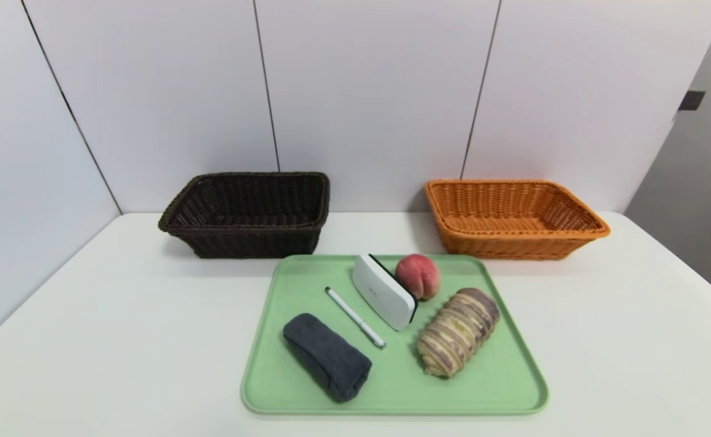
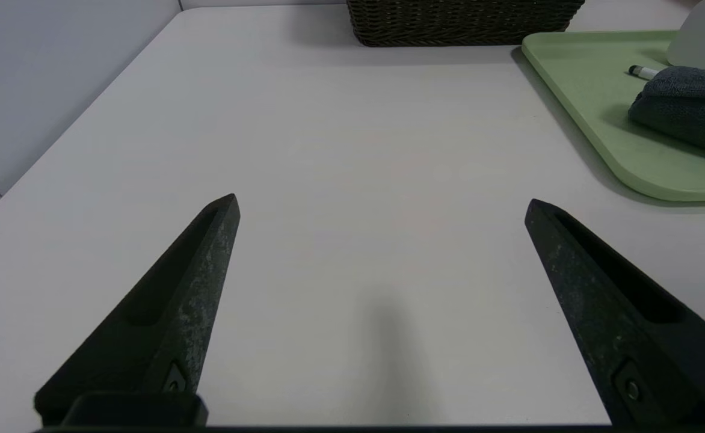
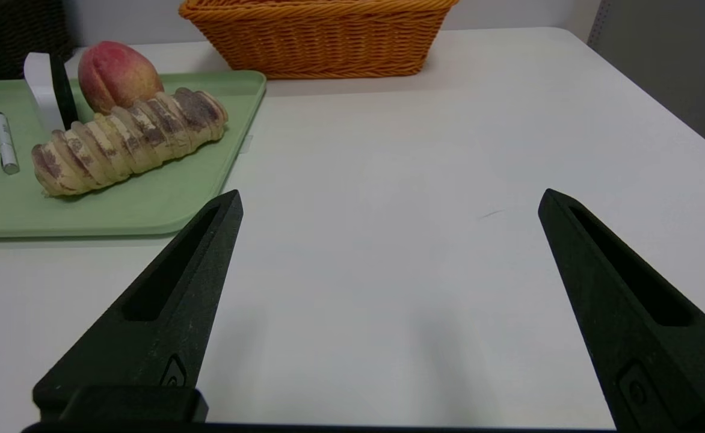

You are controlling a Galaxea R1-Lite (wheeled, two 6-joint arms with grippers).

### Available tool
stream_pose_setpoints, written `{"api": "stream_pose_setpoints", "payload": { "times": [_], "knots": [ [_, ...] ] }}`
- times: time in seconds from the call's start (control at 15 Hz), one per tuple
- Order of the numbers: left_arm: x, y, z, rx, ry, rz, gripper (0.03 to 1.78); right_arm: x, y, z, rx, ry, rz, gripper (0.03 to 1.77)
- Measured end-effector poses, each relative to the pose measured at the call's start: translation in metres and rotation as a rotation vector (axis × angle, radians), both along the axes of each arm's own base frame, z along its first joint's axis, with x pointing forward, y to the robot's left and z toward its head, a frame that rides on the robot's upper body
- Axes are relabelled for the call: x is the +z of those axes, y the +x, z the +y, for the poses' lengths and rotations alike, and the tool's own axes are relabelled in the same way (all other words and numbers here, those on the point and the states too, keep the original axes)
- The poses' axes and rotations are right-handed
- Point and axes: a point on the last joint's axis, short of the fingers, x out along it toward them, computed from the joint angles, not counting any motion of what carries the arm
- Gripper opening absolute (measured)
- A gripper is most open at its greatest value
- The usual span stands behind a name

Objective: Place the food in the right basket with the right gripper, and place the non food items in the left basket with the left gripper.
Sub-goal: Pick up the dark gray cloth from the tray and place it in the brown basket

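From my left tool (image 2: 382,204), basket (image 2: 461,21) ahead, cloth (image 2: 689,108) on tray (image 2: 575,102) to its right; my right tool (image 3: 391,192): other basket (image 3: 322,42) ahead, bread (image 3: 130,141) left.

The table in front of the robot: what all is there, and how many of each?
Dark basket: one, dark brown, back left
Wicker basket: one, orange-tan, back right
Tray: one, green, middle
Peach: one, pink-red, tray's back
Bread roll: one, cream and purple-brown, tray's right
Block: one, white with black edge, left of peach
Pen: one, white, left of block
Rolled cloth: one, dark grey, tray's front left
Left gripper: one, black, open, above table's left
Right gripper: one, black, open, above table's right
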Motion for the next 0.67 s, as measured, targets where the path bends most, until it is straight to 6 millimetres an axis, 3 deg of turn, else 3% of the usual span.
{"api": "stream_pose_setpoints", "payload": {
  "times": [0.67],
  "knots": [
    [0.0, 0.0, -0.0001, -0.003, 0.011, 0.0, 1.69, -0.0003, 0.0, -0.0001, -0.005, 0.003, 0.002, 1.7]
  ]
}}
